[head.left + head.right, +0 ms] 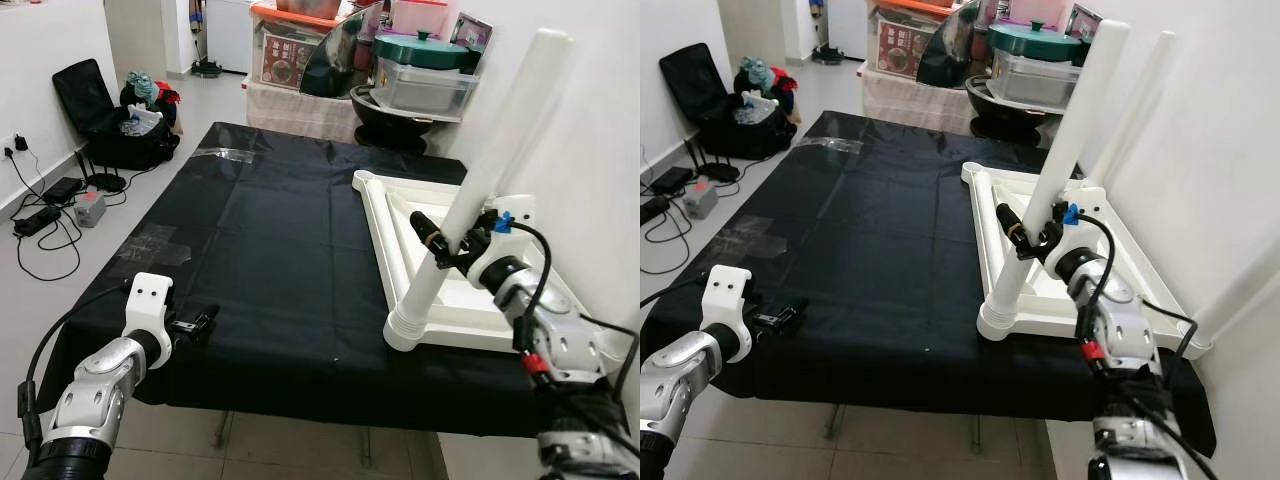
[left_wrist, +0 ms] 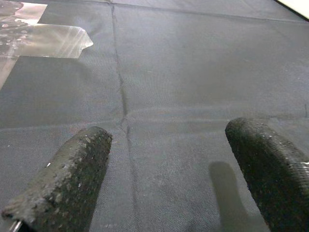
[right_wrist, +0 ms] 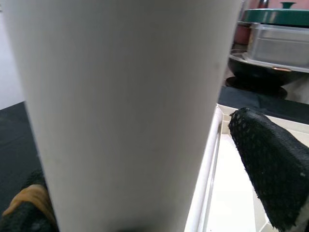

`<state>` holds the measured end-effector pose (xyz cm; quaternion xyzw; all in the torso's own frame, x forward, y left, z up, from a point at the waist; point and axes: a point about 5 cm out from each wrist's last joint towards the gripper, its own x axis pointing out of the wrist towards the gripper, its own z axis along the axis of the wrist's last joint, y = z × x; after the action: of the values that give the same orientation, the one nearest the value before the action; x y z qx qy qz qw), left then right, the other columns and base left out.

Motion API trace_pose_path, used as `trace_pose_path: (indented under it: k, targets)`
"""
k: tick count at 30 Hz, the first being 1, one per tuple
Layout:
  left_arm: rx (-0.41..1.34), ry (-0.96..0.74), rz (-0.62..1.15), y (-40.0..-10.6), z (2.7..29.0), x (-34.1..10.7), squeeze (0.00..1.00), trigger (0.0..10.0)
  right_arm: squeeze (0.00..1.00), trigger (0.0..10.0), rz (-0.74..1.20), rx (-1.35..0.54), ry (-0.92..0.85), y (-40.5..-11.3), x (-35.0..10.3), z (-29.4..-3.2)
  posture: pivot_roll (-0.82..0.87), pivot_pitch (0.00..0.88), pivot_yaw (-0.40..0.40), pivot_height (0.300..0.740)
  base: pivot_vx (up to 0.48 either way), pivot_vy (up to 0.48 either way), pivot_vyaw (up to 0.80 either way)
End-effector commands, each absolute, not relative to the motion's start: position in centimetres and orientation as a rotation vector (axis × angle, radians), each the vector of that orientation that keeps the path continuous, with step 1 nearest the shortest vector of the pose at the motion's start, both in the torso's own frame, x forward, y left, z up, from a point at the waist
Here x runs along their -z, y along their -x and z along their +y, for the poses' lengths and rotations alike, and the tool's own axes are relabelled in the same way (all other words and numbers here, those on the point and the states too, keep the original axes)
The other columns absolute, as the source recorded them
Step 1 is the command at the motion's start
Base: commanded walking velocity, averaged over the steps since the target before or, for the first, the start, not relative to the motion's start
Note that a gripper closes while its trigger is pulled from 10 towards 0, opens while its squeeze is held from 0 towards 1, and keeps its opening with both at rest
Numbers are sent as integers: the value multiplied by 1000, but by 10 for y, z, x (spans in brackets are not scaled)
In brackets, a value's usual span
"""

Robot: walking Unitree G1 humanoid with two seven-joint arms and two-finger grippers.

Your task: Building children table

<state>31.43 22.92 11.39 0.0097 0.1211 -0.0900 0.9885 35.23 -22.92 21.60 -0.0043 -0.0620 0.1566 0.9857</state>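
Note:
A white tabletop [image 1: 470, 300] lies upside down on the right side of the black-clothed table [image 1: 270, 250]. A white table leg [image 1: 480, 170] stands tilted in its near-left corner socket [image 1: 405, 330]. My right gripper [image 1: 440, 245] is open, its fingers on either side of the leg low down; in the right wrist view one finger [image 3: 270, 164] stands off the leg [image 3: 125, 106] with a gap. A second white tube [image 1: 1140, 90] rises behind it near the wall. My left gripper [image 1: 200, 325] is open and hovers low over the cloth [image 2: 159, 96] at the front left, holding nothing.
A white wall runs close along the table's right side. Stacked storage boxes and a green-lidded container [image 1: 425, 65] stand behind the table. On the floor to the left are a black bag [image 1: 110, 120], cables and a power strip [image 1: 40, 220]. Clear tape patches [image 1: 150, 245] stick to the cloth.

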Motion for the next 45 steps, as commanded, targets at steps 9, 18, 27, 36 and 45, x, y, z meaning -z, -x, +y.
trace_pose_path:
  k: [9, 18, 27, 36, 45]
  targets:
    - [188, -45, 266, -312, 232, -111, 0, 10000, 0, 3765, -108, -444, -8, -351, -215, -238, 136, 0, -139, 740, 0, 0, 0]
    - [189, -46, 266, -313, 232, -111, 0, 10000, 0, 0, -127, -484, -31, -354, -217, -240, 139, 0, -142, 740, 0, 0, 0]
    - [188, -47, 265, -314, 231, -110, 0, 10000, 0, 0, -153, -518, -48, -354, -219, -239, 138, 0, -143, 740, 0, 0, 0]
    - [188, -41, 269, -313, 230, -108, 0, 10000, 0, 0, -81, -169, -30, -359, -205, -248, 126, 0, -143, 740, 0, 0, 0]
    - [184, -39, 273, -313, 230, -107, 0, 10000, 0, 0, 8, 150, -88, -345, -172, -239, 124, 0, -144, 740, 0, 0, 0]
